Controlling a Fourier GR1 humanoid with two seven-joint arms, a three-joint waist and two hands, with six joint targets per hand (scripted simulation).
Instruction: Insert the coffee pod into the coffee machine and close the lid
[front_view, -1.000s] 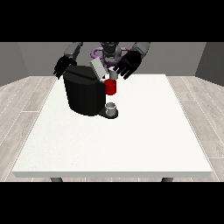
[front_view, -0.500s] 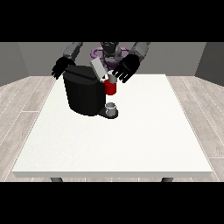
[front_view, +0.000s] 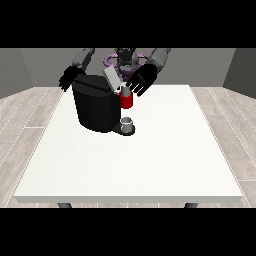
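Observation:
The black coffee machine stands on the white table's far left part. Its grey lid is tilted up and open. At the machine's front sits a red pod holder, and a small grey pod shows on top of it. The hand at the view's right hovers just right of the lid and above the pod, fingers spread and straight, holding the pod. The hand at the view's left hangs by the machine's far left side with relaxed fingers and holds nothing.
A small grey cup stands on the machine's drip base under the red holder. The white table stretches wide towards the camera and to the right.
The hand at the view's right has shifted slightly left and down, closer to the open lid and the red holder, carrying the pod along. The other hand and the machine look unchanged.

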